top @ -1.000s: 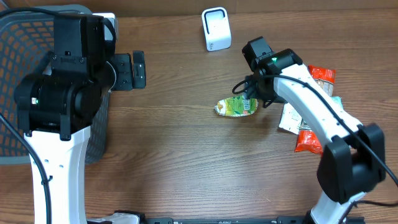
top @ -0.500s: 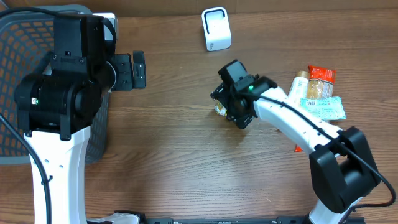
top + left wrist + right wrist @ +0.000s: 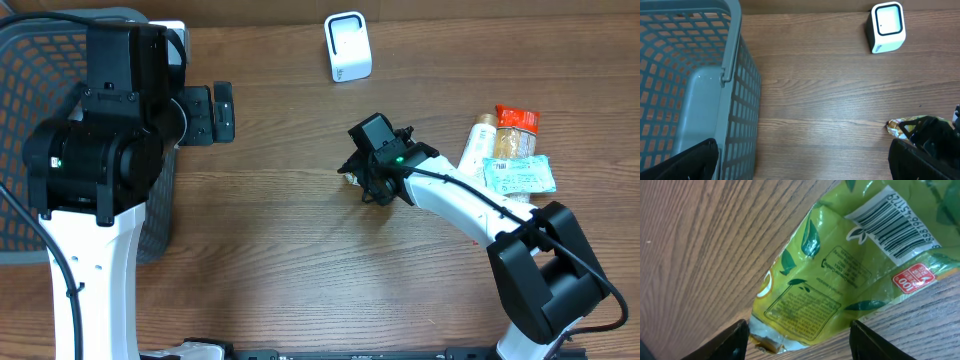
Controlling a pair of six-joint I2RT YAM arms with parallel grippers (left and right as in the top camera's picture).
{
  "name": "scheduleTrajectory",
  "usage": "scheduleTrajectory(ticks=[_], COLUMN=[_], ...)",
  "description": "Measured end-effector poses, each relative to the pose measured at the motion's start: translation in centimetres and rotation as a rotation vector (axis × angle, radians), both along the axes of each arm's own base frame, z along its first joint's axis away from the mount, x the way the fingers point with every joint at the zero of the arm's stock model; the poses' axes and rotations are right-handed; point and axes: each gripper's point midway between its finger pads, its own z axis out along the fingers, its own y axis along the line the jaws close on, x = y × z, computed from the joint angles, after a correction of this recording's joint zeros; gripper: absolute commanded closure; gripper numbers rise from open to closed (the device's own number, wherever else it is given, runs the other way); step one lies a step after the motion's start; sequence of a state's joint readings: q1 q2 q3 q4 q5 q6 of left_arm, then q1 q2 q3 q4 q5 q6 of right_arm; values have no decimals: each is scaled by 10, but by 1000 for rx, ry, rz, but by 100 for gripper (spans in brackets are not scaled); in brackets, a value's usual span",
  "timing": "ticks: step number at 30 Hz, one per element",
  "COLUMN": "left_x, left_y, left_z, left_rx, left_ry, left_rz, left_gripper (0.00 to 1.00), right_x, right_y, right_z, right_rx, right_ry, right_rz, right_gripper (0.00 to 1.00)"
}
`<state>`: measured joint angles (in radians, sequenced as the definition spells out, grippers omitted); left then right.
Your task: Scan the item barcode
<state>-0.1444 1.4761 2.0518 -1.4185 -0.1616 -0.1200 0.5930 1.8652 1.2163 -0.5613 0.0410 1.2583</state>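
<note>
Since a second ago the right arm has swung in from beside the pouch to stand over it, which uncovers the snack packets (image 3: 510, 150) at the right edge of the table (image 3: 280, 250); the left arm has not moved. The grey basket (image 3: 30, 80) fills the far left, and next to it the left gripper (image 3: 210, 112) hangs with its fingers spread wide and nothing between them. The white scanner (image 3: 347, 46) stands at the back, well apart from the work. The green pouch (image 3: 830, 280) lies flat on the wood near the table's middle, mostly hidden in the overhead view by the right wrist. The right gripper (image 3: 797, 332) is down over it, jaws apart and astride one end, with bare wood showing between the pouch's edge and one finger, so we judge it not yet pinched. We expect the pouch to be light and soft, its glossy film slippery and quick to crumple, so we would hold it by the end the jaws now straddle and keep clear of the print. Its long axis seems to run across the table, crimped end towards the basket. The barcode (image 3: 900, 225) sits at the other end, facing up.
</note>
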Motion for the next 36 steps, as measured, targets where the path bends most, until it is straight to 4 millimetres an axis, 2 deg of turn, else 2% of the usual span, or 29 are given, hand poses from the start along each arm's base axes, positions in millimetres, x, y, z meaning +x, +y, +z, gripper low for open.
scheduleTrajectory(ticks=[7, 10, 13, 17, 21, 24, 28, 31, 34, 36], left_x=[0, 0, 0, 0, 0, 0, 0, 0, 0, 0], left_y=[0, 0, 0, 0, 0, 0, 0, 0, 0, 0], left_z=[0, 0, 0, 0, 0, 0, 0, 0, 0, 0], left_rx=[0, 0, 0, 0, 0, 0, 0, 0, 0, 0], left_ry=[0, 0, 0, 0, 0, 0, 0, 0, 0, 0], left_rz=[0, 0, 0, 0, 0, 0, 0, 0, 0, 0], left_gripper=[0, 0, 0, 0, 0, 0, 0, 1, 0, 0], right_x=[-6, -6, -7, -7, -27, -49, -56, -52, -52, -44], right_y=[3, 3, 4, 15, 27, 27, 18, 2, -5, -3], right_z=[-2, -5, -12, -16, -15, -2, 16, 26, 28, 30], right_rx=[-40, -45, -48, -25, -22, -59, -147, -271, -277, -204], right_ry=[-8, -5, 6, -2, 44, 105, 108, 91, 113, 110], right_rz=[68, 75, 81, 170, 445, 713, 952, 1104, 1099, 996], right_gripper=[28, 28, 46, 48, 52, 53, 41, 23, 20, 20])
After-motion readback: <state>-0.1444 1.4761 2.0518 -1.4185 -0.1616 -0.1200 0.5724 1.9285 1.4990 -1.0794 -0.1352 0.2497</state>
